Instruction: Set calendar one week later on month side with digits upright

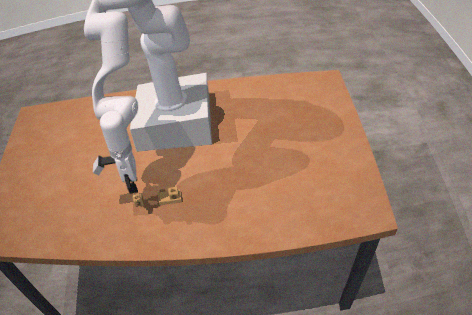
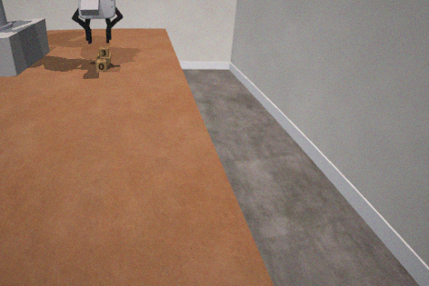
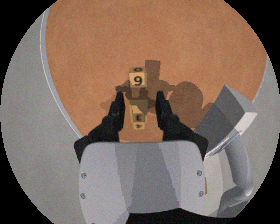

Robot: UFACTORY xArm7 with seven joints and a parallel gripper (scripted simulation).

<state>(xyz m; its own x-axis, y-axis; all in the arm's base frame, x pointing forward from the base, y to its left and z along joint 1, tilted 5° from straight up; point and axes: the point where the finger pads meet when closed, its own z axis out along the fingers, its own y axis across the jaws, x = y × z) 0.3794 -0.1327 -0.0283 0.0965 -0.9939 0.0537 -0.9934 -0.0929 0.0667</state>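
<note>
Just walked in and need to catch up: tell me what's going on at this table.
The arm's gripper hovers just above the calendar's two number cubes, its fingers partly apart with nothing between them. In the exterior view one cube shows a 3 and the nearer cube a 0. The small tray lies flat on the table.
</note>
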